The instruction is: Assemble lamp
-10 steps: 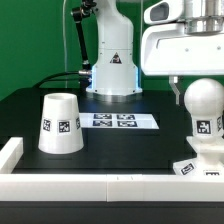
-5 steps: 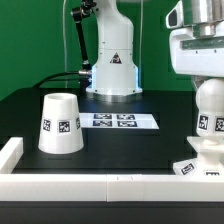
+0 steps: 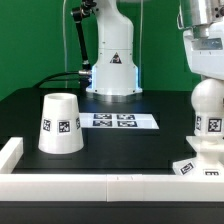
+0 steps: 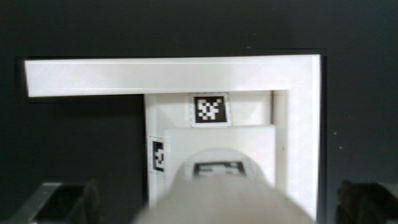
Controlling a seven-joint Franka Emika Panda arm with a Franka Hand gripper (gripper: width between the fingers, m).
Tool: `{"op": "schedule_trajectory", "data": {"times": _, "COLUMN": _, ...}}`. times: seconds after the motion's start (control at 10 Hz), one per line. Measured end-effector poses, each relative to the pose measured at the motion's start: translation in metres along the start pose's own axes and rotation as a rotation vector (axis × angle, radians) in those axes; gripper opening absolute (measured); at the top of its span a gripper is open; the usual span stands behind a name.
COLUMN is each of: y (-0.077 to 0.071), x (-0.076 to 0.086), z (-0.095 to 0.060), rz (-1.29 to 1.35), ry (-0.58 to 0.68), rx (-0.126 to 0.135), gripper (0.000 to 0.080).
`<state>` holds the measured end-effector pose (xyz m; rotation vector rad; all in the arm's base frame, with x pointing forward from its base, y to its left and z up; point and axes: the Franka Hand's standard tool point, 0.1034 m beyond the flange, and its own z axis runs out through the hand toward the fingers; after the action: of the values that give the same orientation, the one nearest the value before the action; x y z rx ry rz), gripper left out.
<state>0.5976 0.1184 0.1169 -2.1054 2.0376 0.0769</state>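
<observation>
The ball-shaped bulb (image 3: 207, 100) stands upright on the flat square base (image 3: 203, 166) at the exterior view's right, near the front rail. My gripper (image 3: 206, 70) hangs right above the bulb. In the wrist view the bulb (image 4: 217, 188) is a blurred white shape between my two dark fingers (image 4: 61, 202), which hold it from either side, so my gripper (image 4: 214, 206) is closed on it. The base with a tag (image 4: 212, 108) lies beyond it. The cone-shaped shade (image 3: 60, 123) stands alone, wide end down, at the exterior view's left.
The marker board (image 3: 113, 121) lies in the middle of the black table. A white rail (image 3: 90, 186) runs along the front edge, with a corner at the left; it also shows in the wrist view (image 4: 178, 75). The robot's base (image 3: 112, 70) stands at the back.
My gripper has moved toward the exterior view's right, turning with the bulb. The bulb has turned; the base and shade have not moved.
</observation>
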Motion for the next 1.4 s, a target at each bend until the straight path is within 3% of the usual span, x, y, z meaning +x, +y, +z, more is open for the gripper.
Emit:
{"op": "schedule_trajectory", "data": {"times": 0.1, "y": 0.0, "x": 0.0, "z": 0.0, "rz": -0.044, "ry": 0.001, "rx": -0.004, "gripper": 0.0684}}
{"op": "schedule_trajectory", "data": {"times": 0.2, "y": 0.003, "x": -0.002, "z": 0.0, "rz": -0.121, "ry": 0.003, "rx": -0.04, "gripper": 0.0697}}
{"op": "schedule_trajectory", "data": {"times": 0.4, "y": 0.001, "x": 0.002, "z": 0.0, "rz": -0.389, "ry": -0.003, "rx": -0.046, "gripper": 0.0699}}
{"op": "schedule_trajectory", "data": {"times": 0.9, "y": 0.001, "x": 0.004, "z": -0.001, "rz": -0.756, "ry": -0.008, "rx": -0.054, "gripper": 0.0699}}
{"op": "schedule_trajectory", "data": {"times": 1.0, "y": 0.001, "x": 0.006, "z": -0.004, "rz": -0.926, "ry": -0.001, "rx": -0.096, "gripper": 0.0699}}
{"op": "schedule_trajectory", "data": {"times": 1.4, "y": -0.002, "x": 0.008, "z": -0.009, "rz": -1.389, "ry": 0.018, "rx": -0.145, "gripper": 0.0699}}
